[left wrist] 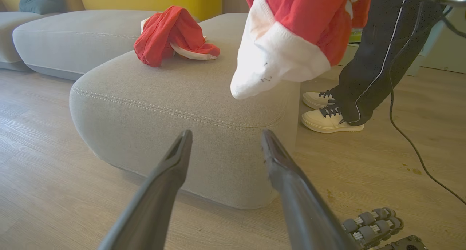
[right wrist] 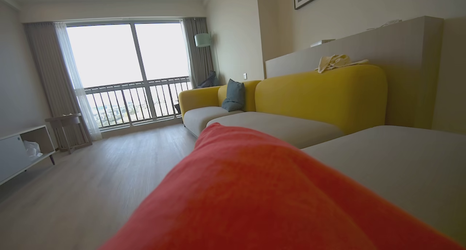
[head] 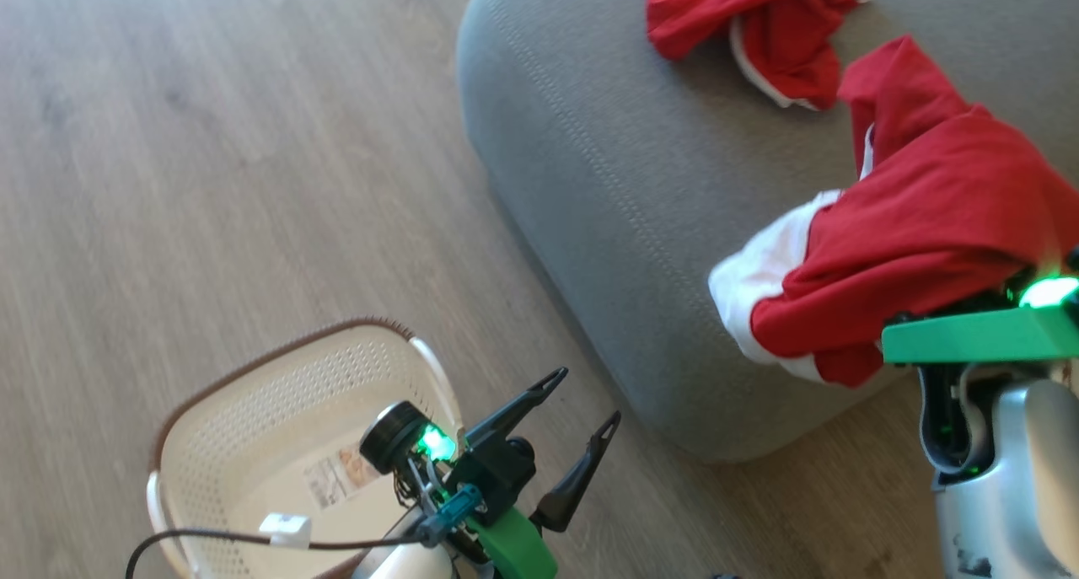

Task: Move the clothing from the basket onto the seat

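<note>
Two garments [head: 927, 225], one basket [head: 253, 368], one seat [head: 607, 183]

One crumpled red garment [head: 750, 31] at one o'clock, one hanging red garment [head: 927, 225] at three: two. One basket [head: 236, 427] at eight. One seat [head: 607, 183]. Two sneakers [left wrist: 320, 124].

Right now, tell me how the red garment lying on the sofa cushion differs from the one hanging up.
The far garment lies crumpled on the seat; the near garment hangs draped from the right arm, over the seat's corner. The far garment shows only thin white trim; the near garment dangles a broad white cuff. Both are bright red with white, and both are out of the basket.
</note>
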Controlling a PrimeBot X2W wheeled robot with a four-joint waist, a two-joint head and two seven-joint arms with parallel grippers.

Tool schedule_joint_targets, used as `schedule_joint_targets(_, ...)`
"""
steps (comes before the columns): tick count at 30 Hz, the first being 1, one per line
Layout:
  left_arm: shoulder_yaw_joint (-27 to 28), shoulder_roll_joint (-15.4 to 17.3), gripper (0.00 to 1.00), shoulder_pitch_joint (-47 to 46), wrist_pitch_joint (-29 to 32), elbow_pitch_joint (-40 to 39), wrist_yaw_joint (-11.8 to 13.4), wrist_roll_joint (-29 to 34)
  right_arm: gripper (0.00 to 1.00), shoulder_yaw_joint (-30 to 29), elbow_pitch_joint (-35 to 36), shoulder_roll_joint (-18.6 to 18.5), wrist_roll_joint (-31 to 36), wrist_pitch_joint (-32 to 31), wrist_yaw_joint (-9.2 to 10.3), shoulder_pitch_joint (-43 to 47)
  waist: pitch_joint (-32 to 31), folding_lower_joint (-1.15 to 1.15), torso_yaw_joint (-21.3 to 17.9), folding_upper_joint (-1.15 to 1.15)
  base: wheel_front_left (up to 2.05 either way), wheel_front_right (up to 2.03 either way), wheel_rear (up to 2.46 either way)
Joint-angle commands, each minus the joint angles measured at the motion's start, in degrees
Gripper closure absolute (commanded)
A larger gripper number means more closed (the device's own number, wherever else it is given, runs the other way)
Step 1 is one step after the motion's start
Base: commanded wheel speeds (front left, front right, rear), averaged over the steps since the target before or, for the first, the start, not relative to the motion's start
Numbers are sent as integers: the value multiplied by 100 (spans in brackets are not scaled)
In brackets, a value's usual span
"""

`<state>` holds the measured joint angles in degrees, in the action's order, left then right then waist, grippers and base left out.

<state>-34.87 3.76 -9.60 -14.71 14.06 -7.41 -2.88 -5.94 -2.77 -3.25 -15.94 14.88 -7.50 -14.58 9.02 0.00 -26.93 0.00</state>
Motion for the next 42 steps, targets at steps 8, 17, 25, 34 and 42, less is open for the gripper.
schedule_joint_targets(8,111,-56,0,85,-29,-356,57,61,100,-52,238,36,92,12,1,87,-321,0,-346,0,0,0,0)
schedule_joint_targets(17,50,-77,0,77,-29,-381,47,53,100,-179,262,36,102,12,1,144,-263,0,-344,0,0,0,0)
schedule_joint_targets(25,45,-83,0,-13,-29,-370,45,101,100,-859,99,-86,351,12,1,-164,-30,0,-154,0,0,0,0)
schedule_joint_targets(34,65,147,0,-444,-29,-328,32,283,100,-1205,-503,-785,165,12,1,-1675,920,0,-5,0,0,0,0)
schedule_joint_targets(42,-103,426,0,-871,-29,-274,13,337,100,-1430,-1046,-1323,-48,12,1,-3140,1804,0,141,0,0,0,0)
